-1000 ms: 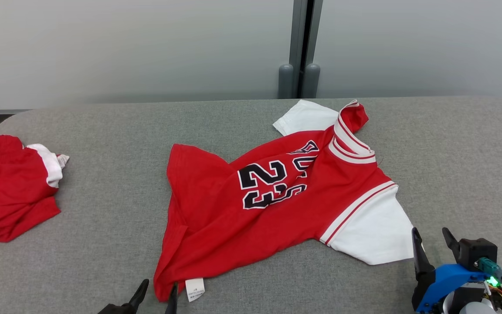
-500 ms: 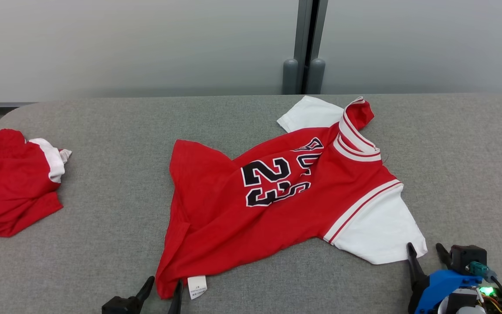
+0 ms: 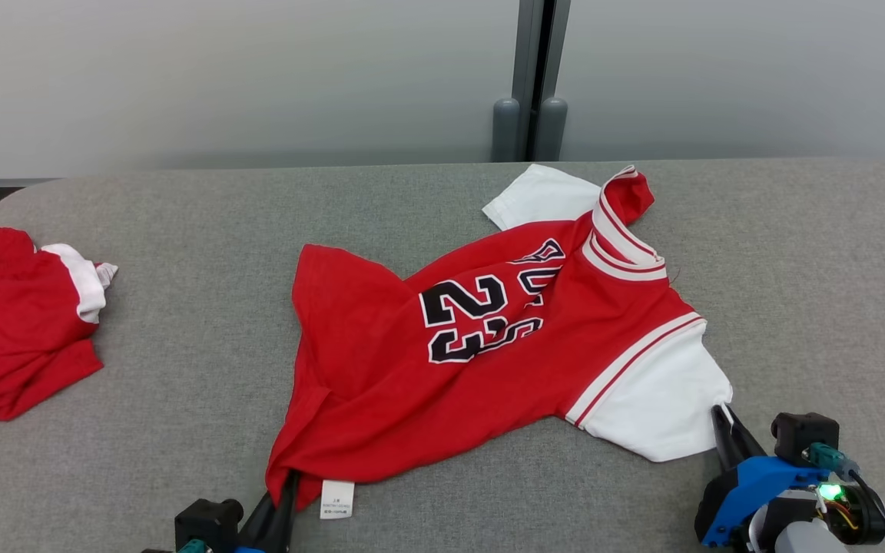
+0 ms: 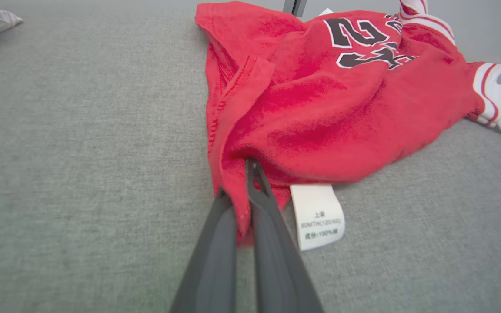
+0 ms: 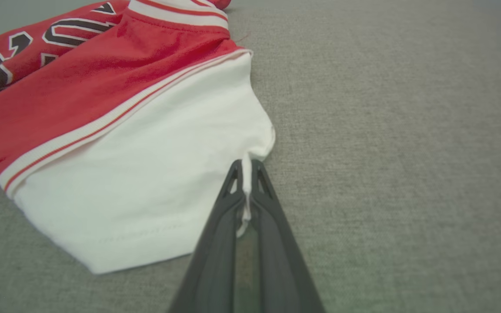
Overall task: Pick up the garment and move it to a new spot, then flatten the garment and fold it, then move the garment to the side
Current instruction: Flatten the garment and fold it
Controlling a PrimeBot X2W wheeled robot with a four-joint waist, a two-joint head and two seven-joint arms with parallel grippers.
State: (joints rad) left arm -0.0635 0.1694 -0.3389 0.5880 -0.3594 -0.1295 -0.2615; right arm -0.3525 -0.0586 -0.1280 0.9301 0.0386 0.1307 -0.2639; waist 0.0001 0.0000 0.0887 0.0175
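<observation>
Your left claw (image 4: 236, 178) just clamped red jersey (image 3: 488, 369) hem near counter (image 3: 181, 215) front edge; right claw (image 5: 246, 165) pinched white sleeve (image 5: 146, 174). Lift seemed ready.

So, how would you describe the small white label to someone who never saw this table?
On the grey table, find the big red jersey with number 23. Follow it to its nearest corner, which the fingers of the left gripper pinch; the label lies flat just right of them. It is the only small white rectangle with printed text, unlike the plain white sleeves.
</observation>
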